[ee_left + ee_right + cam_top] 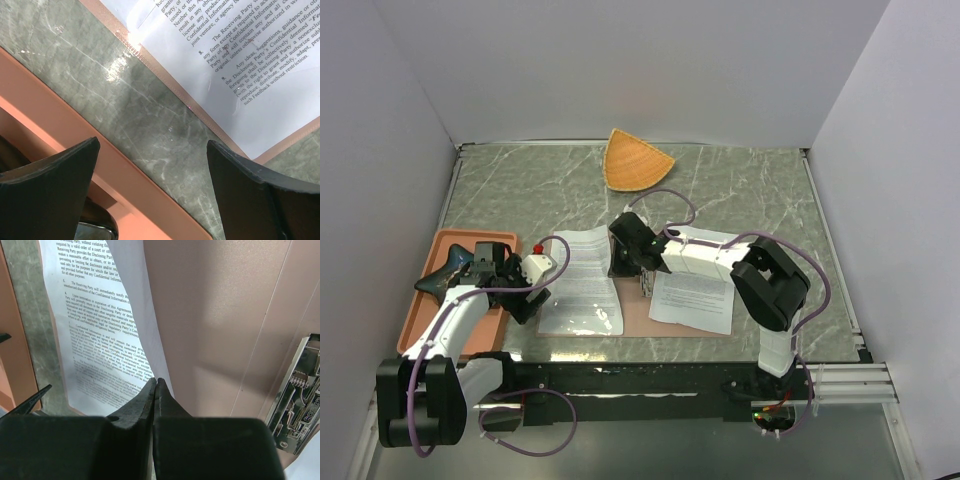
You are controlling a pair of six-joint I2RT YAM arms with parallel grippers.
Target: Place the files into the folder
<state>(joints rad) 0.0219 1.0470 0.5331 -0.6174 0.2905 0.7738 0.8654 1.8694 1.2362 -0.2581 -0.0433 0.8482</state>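
Right gripper (156, 382) pinched closed over the folder (215, 315), files (100, 330) at its nine o'clock. Left gripper (153, 142) gapes wide, empty

2 printed sheets (582, 285) on open red-brn folder (633, 312)

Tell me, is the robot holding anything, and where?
The right gripper seems pinched shut on the edge of a paper sheet; the left gripper is open, holding nothing.
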